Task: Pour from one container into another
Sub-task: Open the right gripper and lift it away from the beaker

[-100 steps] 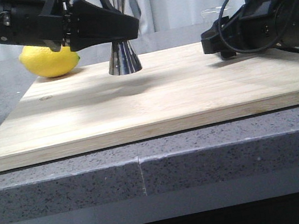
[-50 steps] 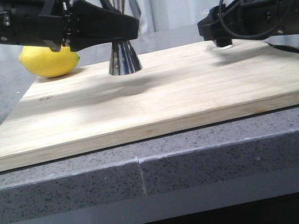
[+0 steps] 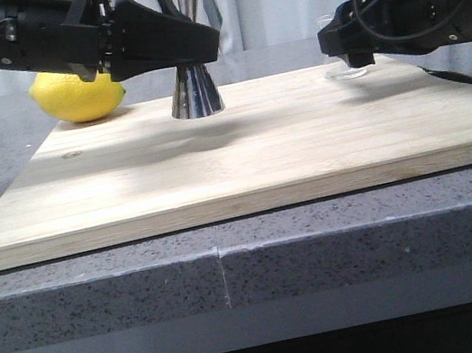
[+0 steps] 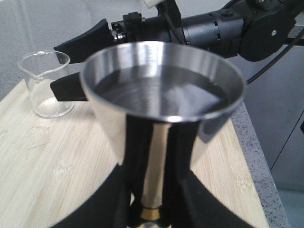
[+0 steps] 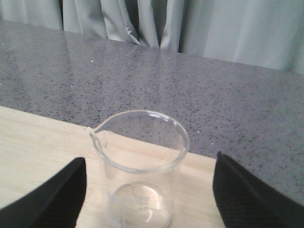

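A: On the board's far right, your right gripper [image 5: 147,199] is spread around the beaker [image 5: 140,171], not touching. Close off-centre and it tips.

B: Left gripper [image 3: 196,51] is pinching the jigger [image 3: 195,92]. Right arm rose since a second ago.
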Controlling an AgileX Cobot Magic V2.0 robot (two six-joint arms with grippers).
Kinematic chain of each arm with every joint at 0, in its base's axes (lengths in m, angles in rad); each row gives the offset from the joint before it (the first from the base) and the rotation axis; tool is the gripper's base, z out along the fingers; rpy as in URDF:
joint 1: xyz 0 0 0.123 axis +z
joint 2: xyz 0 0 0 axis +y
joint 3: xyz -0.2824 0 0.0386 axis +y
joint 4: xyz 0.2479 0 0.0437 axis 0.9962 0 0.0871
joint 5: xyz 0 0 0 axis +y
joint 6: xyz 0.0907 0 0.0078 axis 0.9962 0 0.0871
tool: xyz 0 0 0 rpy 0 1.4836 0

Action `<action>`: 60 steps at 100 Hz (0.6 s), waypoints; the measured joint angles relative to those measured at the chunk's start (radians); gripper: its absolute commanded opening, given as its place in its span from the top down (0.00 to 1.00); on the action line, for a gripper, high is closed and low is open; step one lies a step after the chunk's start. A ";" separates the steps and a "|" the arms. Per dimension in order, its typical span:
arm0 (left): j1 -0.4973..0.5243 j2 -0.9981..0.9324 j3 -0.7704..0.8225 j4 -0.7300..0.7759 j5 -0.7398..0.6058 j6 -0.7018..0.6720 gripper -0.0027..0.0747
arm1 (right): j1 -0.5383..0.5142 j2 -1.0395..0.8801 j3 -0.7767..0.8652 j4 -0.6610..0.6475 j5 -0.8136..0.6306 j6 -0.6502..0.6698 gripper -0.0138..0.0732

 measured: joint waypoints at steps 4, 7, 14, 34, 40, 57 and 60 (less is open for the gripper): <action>0.000 0.000 0.000 0.000 0.000 0.000 0.99 | 0.000 -0.008 0.000 0.000 0.010 0.000 0.26; 0.000 0.000 0.000 0.000 0.000 0.000 0.99 | 0.000 -0.013 0.000 0.000 0.018 0.000 0.26; 0.000 0.000 0.000 0.000 0.000 0.000 0.99 | 0.000 -0.029 0.000 0.000 0.037 0.000 0.26; 0.000 0.000 0.000 0.000 0.000 0.000 0.99 | 0.007 -0.090 0.000 -0.010 0.150 0.000 0.26; 0.000 0.000 0.000 0.000 0.000 0.000 0.99 | 0.013 -0.112 0.000 -0.011 0.192 0.000 0.26; 0.000 0.000 0.000 0.000 0.000 0.000 0.99 | 0.028 -0.196 0.001 -0.013 0.259 0.000 0.26; 0.000 0.000 0.000 0.000 0.000 0.000 0.99 | 0.028 -0.212 0.001 -0.013 0.269 0.000 0.26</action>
